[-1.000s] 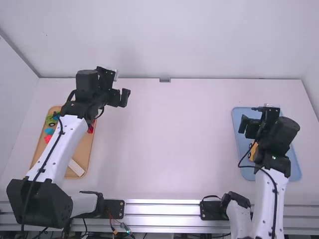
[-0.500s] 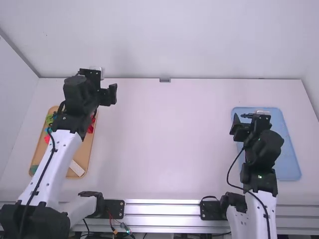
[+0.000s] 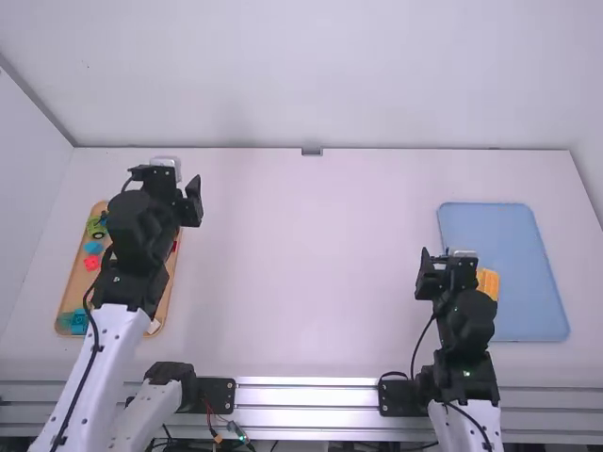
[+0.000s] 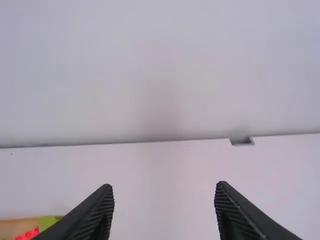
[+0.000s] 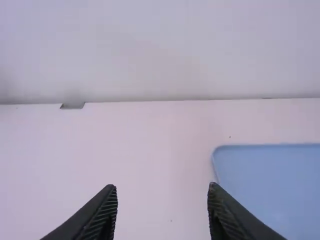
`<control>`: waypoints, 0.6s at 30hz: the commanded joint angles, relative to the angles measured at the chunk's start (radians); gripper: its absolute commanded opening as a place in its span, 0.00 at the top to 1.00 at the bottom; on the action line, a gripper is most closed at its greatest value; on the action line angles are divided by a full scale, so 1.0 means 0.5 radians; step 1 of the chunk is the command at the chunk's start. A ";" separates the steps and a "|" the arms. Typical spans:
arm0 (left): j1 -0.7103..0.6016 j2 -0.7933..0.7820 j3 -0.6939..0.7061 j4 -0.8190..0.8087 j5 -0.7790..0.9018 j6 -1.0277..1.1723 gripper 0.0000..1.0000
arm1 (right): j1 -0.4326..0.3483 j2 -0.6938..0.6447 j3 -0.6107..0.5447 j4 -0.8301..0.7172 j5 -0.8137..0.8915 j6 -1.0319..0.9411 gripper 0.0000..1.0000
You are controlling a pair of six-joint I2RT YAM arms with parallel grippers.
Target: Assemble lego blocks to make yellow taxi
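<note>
In the high view my left gripper (image 3: 189, 200) is above the upper right edge of the wooden tray (image 3: 83, 273); in the left wrist view the left gripper (image 4: 164, 212) is open and holds nothing. My right gripper (image 3: 431, 273) is left of the blue tray (image 3: 513, 254), and in the right wrist view the right gripper (image 5: 162, 212) stands open, nothing between its fingers. An orange-yellow block piece (image 3: 488, 282) lies on the blue tray, partly behind the right arm. On the wooden tray are a green piece with a wheel (image 3: 95, 227), a red piece (image 3: 91, 263) and teal blocks (image 3: 78, 322).
Between the two trays lies the bare white table (image 3: 301, 273). A white wall rises behind its far edge, where a small grey bracket (image 3: 312, 152) sits. The left arm covers part of the wooden tray.
Both arms have drawn back toward their bases, the right one also moving left off the blue tray. More of the orange-yellow piece and the teal blocks has come into sight.
</note>
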 commanded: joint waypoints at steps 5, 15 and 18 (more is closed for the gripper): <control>0.002 -0.317 -0.295 0.006 -0.025 -0.011 0.61 | 0.000 -0.264 -0.265 0.006 0.022 0.012 0.67; 0.002 -0.775 -0.753 0.006 -0.025 -0.011 0.84 | 0.000 -0.583 -0.359 0.006 0.022 0.012 0.84; 0.002 -0.909 -0.887 0.006 -0.025 -0.011 0.91 | 0.000 -0.583 -0.359 0.006 0.022 0.012 0.88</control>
